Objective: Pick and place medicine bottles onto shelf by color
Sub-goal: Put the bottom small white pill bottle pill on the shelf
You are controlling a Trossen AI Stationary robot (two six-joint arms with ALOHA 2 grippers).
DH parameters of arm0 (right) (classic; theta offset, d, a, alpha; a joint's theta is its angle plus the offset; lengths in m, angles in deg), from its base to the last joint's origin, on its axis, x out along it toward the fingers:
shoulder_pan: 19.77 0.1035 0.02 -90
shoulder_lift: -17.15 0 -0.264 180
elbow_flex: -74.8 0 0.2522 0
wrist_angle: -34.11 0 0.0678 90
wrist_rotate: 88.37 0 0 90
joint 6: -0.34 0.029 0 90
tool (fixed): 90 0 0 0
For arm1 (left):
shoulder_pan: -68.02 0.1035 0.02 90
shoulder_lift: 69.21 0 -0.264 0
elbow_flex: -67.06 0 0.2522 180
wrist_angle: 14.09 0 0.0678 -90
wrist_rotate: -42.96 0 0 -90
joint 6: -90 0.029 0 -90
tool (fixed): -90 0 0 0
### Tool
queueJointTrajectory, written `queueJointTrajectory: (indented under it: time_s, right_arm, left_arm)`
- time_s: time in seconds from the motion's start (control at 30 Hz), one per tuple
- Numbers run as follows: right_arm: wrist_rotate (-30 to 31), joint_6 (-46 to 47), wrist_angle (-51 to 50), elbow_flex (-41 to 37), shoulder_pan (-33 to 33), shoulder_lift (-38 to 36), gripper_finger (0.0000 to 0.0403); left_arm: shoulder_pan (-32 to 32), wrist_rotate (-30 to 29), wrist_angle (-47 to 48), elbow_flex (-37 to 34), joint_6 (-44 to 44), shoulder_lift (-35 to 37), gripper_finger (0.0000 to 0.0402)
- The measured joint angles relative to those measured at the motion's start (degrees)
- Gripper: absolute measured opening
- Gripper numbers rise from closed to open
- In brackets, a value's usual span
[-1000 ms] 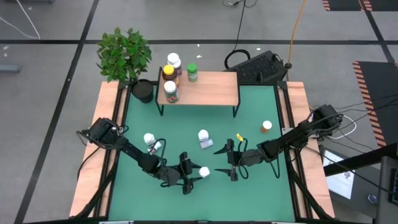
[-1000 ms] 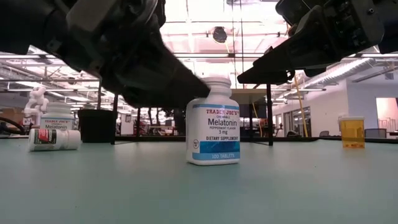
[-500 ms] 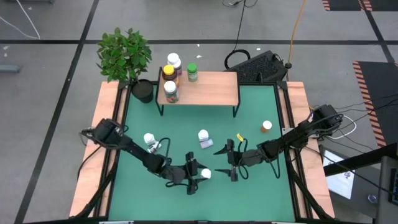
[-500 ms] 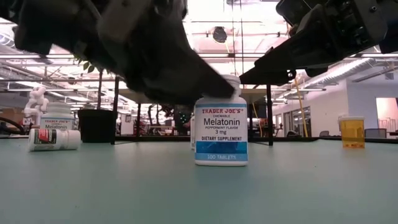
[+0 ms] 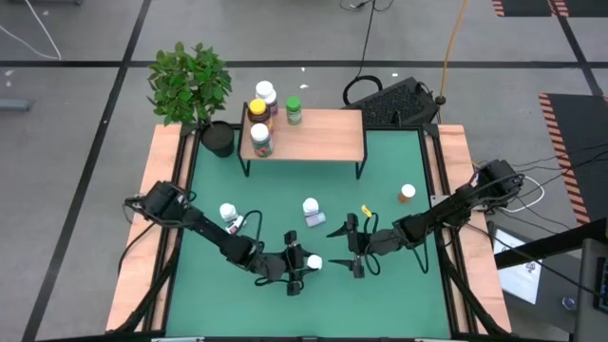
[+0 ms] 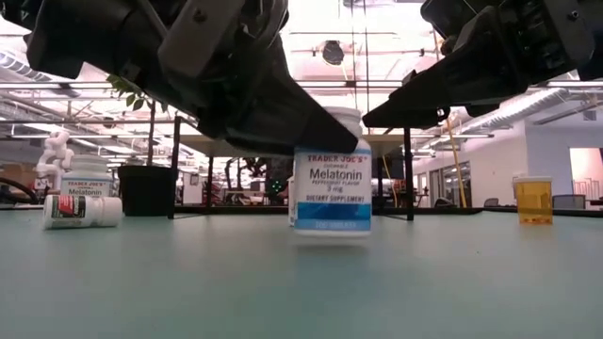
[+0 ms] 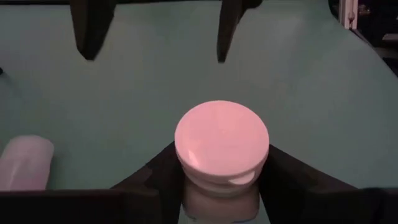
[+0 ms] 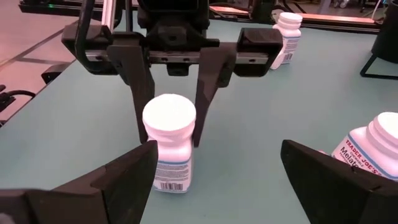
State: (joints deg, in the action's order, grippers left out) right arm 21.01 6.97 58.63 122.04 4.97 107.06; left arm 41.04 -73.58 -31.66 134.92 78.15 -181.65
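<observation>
My left gripper [image 5: 302,264] is shut on a white-capped Melatonin bottle [image 5: 313,261] near the table's front middle, also seen in the low view [image 6: 333,174]. My right gripper [image 5: 352,247] stands open just right of it, facing it, with nothing between its fingers. The shelf [image 5: 313,135] at the far edge carries a yellow-capped bottle [image 5: 256,109], a green one [image 5: 294,110] and two white-capped ones [image 5: 265,92]. Loose on the table are a white-capped bottle [image 5: 228,213], a bottle on its side [image 5: 312,211] and an orange bottle [image 5: 407,193]. My left gripper pinches the bottle between its two fingers [image 8: 138,93], just under the cap at the bottle's shoulder [image 7: 186,186]. The fingers come nearly level from the table's left, slanting slightly down. The bottle is upright; whether its base [image 6: 333,231] still touches the table, I cannot tell.
A potted plant [image 5: 190,81] in a black pot [image 5: 218,139] stands left of the shelf. A small yellow thing [image 5: 366,209] lies near my right gripper. Wooden rails [image 5: 163,218] edge the green table on both sides. A black bag lies behind the shelf.
My left gripper has moved toward the table's right, up to the Melatonin bottle, rolled a little, and closed its fingers onto it. The bottle has shifted slightly right and now shows a little higher in the low view.
</observation>
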Motion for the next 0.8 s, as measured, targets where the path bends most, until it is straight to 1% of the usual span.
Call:
queueJointTrajectory:
  time_s: [0.1,0.2,0.33,0.43,0.53,0.67,0.73,0.8]
  right_arm:
    - [-0.01,1.2,0.2,0.0,0.01,0.0,0.0336]
    - [-0.02,2.08,2.47,0.0,-0.23,0.01,0.0336]
    - [0.32,1.26,6.48,0.0,-0.74,0.12,0.0336]
    - [0.44,-0.12,9.75,0.0,-0.75,2.35,0.0336]
    - [1.72,-3.55,14.1,1.9,-0.75,6.88,0.0336]
    - [1.79,-6.35,10.87,7.46,-0.77,11.18,0.0336]
    - [1.77,-6.73,7.97,8.92,-0.75,12.21,0.0336]
    - [1.75,-6.28,7.38,9.44,-0.77,12.58,0.0336]
  left_arm:
    - [-0.02,-0.11,-0.1,0.0,-0.85,0.06,0.0165]
    - [0.17,-0.47,0.18,0.0,-1.45,0.06,0.0183]
    - [1.42,-0.47,3.47,0.02,-4.64,0.13,0.0199]
    - [1.71,-0.49,4.04,0.04,-5.13,0.19,0.0204]
    - [1.61,-0.04,4.45,0.0,-4.89,0.13,0.0206]
    - [1.66,-0.03,4.64,0.0,-6.88,0.12,0.0208]
    - [1.66,-0.03,4.9,0.0,-7.37,0.12,0.0208]
    - [1.47,-0.03,5.68,0.0,-7.63,0.12,0.0208]
